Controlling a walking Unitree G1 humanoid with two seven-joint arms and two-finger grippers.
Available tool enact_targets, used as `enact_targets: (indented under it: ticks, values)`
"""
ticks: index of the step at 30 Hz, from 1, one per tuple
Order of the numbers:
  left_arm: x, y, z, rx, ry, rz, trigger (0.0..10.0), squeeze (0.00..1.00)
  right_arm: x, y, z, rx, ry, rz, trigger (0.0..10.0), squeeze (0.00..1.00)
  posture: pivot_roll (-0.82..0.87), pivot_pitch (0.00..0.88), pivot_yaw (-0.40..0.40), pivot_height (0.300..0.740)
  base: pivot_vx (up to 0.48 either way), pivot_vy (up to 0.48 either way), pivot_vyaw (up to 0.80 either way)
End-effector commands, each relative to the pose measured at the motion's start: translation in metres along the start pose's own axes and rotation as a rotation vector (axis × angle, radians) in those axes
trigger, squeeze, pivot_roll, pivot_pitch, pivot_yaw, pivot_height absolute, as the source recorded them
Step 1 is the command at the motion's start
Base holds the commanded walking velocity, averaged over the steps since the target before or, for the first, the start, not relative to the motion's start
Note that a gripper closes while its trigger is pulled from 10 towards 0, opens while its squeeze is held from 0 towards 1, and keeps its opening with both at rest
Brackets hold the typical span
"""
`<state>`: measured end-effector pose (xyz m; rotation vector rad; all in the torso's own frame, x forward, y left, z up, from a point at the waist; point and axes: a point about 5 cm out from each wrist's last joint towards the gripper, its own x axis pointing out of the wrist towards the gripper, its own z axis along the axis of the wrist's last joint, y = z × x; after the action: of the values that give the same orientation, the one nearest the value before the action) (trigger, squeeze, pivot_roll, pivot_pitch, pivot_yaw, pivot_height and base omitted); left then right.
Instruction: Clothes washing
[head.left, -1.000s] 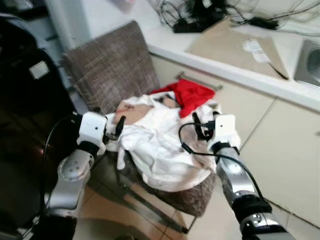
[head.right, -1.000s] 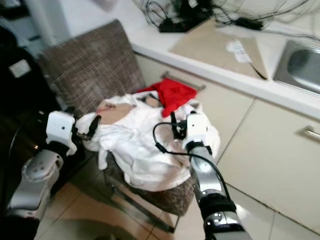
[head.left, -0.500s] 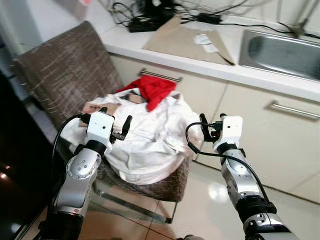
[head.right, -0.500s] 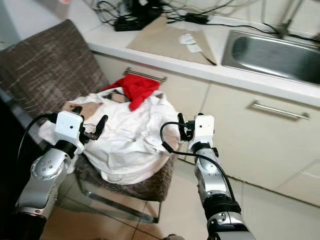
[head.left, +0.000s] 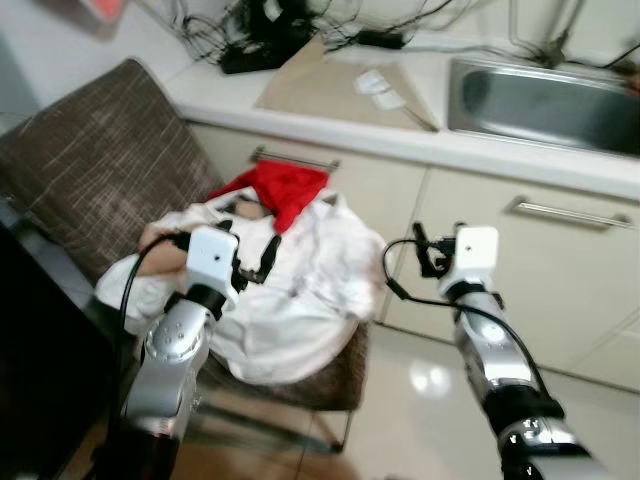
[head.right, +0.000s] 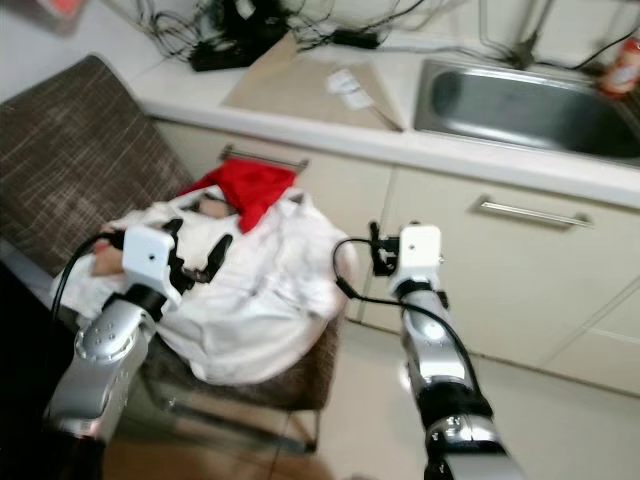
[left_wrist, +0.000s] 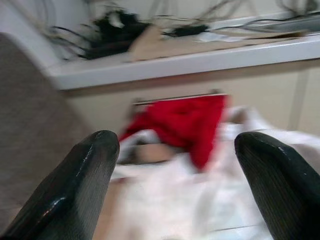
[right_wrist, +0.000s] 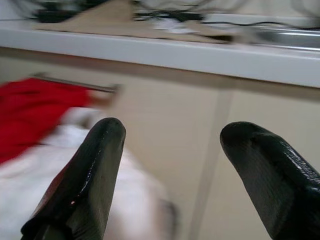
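Your left claw (head.left: 256, 258) hovers spread above the heap of white laundry (head.left: 300, 300), centre-left of frame, gripping nothing. Your right claw (head.left: 425, 250) hangs spread too, right of centre, before the beige cabinet door (head.left: 560, 290). A crumpled red garment (head.left: 280, 190) tops the pile on the brown woven chair (head.left: 90, 180).

— Was there any writing you could make out?
— None. The paper slips (head.left: 381, 86) on the cardboard sheet (head.left: 340, 84) bore marks, but they were too small and blurred to read.
— Any brand on the grippers?
— The white housings showed no legible mark.
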<state>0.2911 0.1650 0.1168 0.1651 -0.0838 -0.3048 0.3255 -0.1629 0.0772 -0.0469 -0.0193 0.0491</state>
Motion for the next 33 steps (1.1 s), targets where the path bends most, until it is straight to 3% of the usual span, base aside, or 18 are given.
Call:
enact_targets:
  ticks: [1, 19, 30, 33]
  values:
    - [0.0, 0.006, -0.001, 0.039, 0.005, 0.012, 10.0, 0.0, 0.0, 0.007, 0.0, -0.003, -0.004, 0.02, 10.0, 0.0, -0.12, 0.0, 0.013, 0.74, 0.0, 0.0, 0.0]
    - [0.014, 0.012, 0.003, 0.093, 0.016, -0.002, 10.0, 0.0, -0.004, -0.001, -0.003, 0.001, 0.008, -0.018, 10.0, 0.0, -0.15, 0.0, 0.048, 0.74, 0.0, 0.0, 0.0]
    - [0.005, 0.006, 0.008, 0.115, 0.006, -0.038, 10.0, 0.0, 0.018, -0.026, 0.011, 0.031, 0.046, -0.114, 10.0, 0.0, -0.09, 0.0, 0.045, 0.74, 0.0, 0.0, 0.0]
    - [0.003, 0.007, 0.011, 0.119, 0.001, -0.028, 10.0, 0.0, 0.017, -0.024, 0.011, 0.027, 0.039, -0.113, 10.0, 0.0, -0.09, 0.0, 0.042, 0.74, 0.0, 0.0, 0.0]
